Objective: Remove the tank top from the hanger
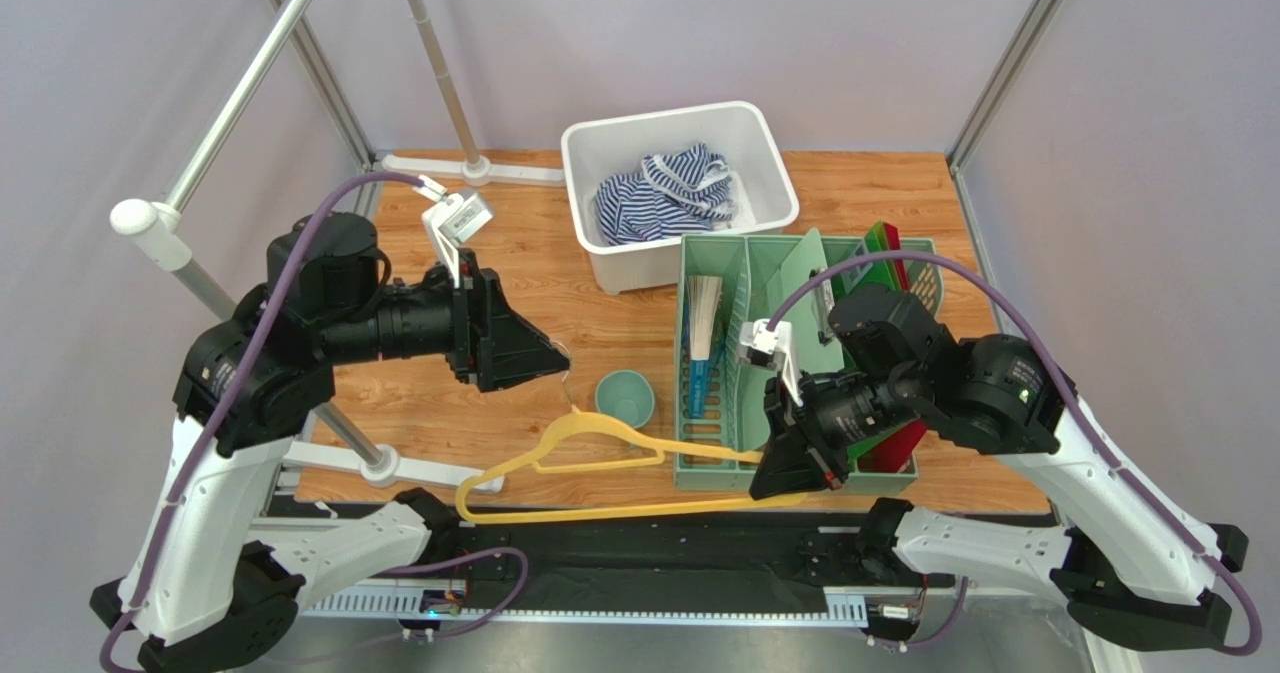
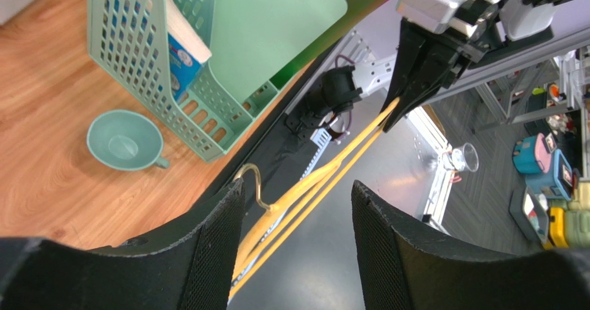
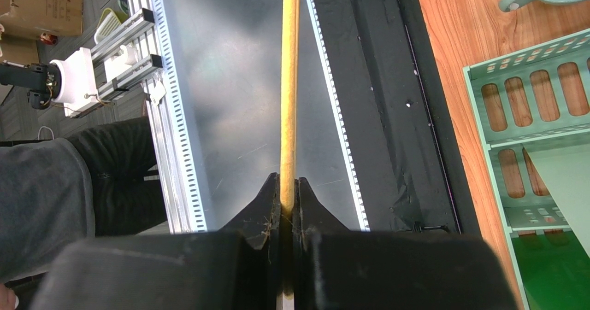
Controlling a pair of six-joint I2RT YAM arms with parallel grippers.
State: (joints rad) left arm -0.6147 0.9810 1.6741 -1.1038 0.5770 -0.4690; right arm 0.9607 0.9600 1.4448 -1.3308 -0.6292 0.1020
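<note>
tank top [image 1: 661, 193] lies crumpled inside the white bin [image 1: 751, 126] at the far side of the table [image 1: 511, 276], well apart from the hanger [image 1: 601, 441]. bare yellow hanger spans the near table edge, peak near the teal cup [image 1: 624, 397], right end pinched in the right gripper [image 1: 784, 478] beside the green file rack [image 1: 706, 471]. left gripper [image 1: 549, 355] hangs left of the cup, open at the hanger's hook.
</note>
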